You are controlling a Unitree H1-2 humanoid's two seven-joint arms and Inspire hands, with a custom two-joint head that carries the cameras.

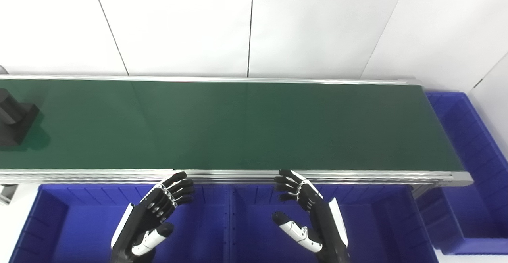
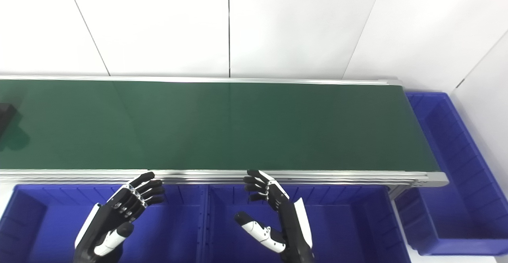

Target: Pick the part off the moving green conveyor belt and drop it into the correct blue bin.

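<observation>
Left hand [image 1: 152, 211]: mine, empty, fingers spread and loosely curled, palm turned inward. It hovers over the left bin, fingertips close to the belt's near rail but short of the green surface.
Right hand [image 1: 307, 211]: mine too, also empty, fingers apart, thumb stuck out to the left. It hovers over the middle bin, fingertips near the same rail.
Gap between hands: open; through it I see the divide where the two near bins meet.
Part [image 1: 14, 122]: a black blocky piece with a round upright section, lying on the belt at its far left end, cut by the left edge of the left eye view. In the right eye view only a dark corner of it shows. It is well apart from both my hands, with my left hand the nearer.
Belt [image 1: 246, 124]: a green strip running left to right across the view, bare from the part all the way to its right end.
Rails [image 1: 357, 174]: silver metal edges along the near and far sides of the belt; the near one stands between my fingertips and the green.
Left bin [image 1: 67, 215]: blue, just below the near rail, under my left hand.
Middle bin [image 1: 377, 215]: blue, touching the left bin side by side, under my right hand.
Right bin [image 1: 472, 156]: blue, past the belt's right end, running away from me beside the wall.
Wall [image 1: 254, 21]: white panels behind the belt's far rail.
</observation>
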